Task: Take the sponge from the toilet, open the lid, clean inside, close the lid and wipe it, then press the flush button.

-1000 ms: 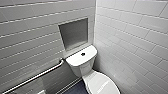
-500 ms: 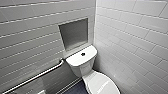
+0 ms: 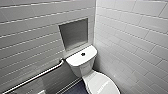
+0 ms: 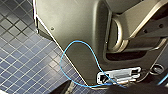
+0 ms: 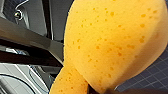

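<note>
The white toilet (image 3: 86,65) stands in the corner of the tiled room, seen from above in the head view. Its lid (image 3: 100,85) is down. The dark round flush button (image 3: 83,54) sits in the middle of the tank top. The orange sponge (image 5: 112,45) looms large and porous in the right wrist view, squeezed narrow at one end where my right gripper (image 5: 96,89) is shut on it. In the left wrist view the robot's own grey body (image 4: 75,27) hangs over the floor with a thin blue cable (image 4: 75,43) looped across it, and nothing is held there.
A metal grab bar (image 3: 37,76) runs along the left wall beside the tank. A recessed niche (image 3: 73,33) is set in the wall above the tank. The right wall (image 3: 135,50) stands close to the toilet. The floor (image 4: 17,57) is small dark blue tiles.
</note>
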